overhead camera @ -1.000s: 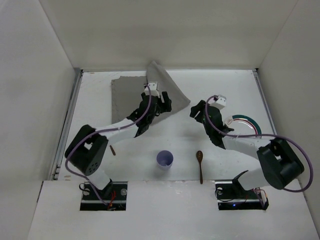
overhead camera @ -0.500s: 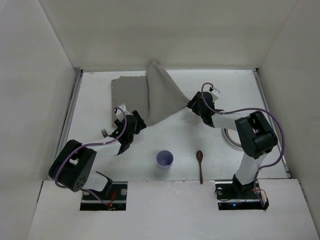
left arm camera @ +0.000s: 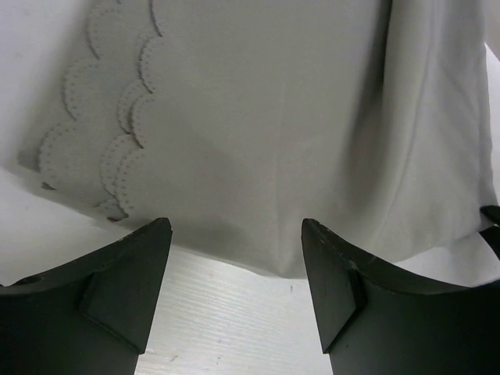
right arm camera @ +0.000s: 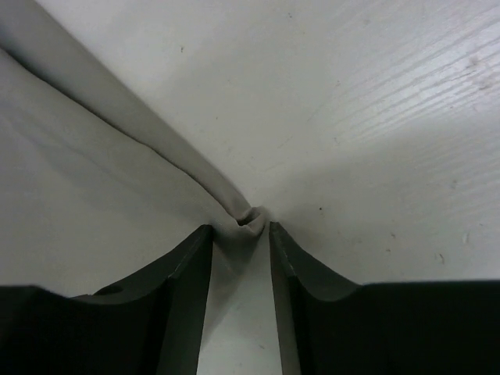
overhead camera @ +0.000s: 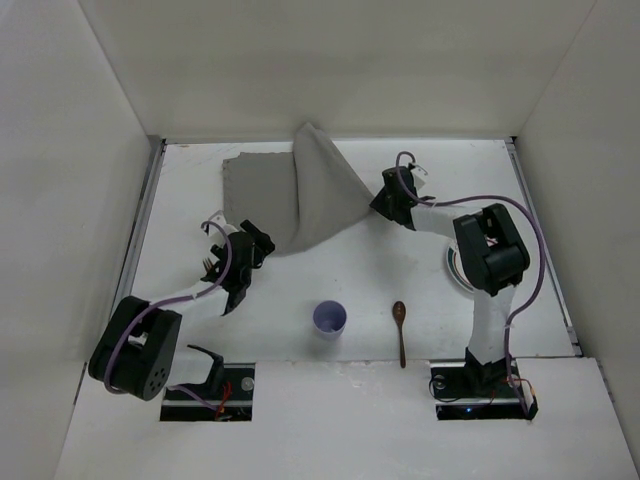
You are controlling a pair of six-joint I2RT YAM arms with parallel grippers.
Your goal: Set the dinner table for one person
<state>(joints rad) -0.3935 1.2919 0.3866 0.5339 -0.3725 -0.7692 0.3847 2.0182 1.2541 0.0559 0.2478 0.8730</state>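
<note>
Grey placemat (right arm camera: 94,172) corner between the right claw's closing fingers shows only wrist-side.

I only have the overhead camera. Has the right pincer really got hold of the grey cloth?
Observer: Not yet, the right wrist view shows the right pincer still closing on a bunched corner of the cloth.
Operator: And the other one, holding anything?
Observer: No, the left pincer is open, with bare table showing in its gap.
Operator: Is the cloth flat in front of it?
Observer: No, two scalloped edges lie stacked there.
</note>
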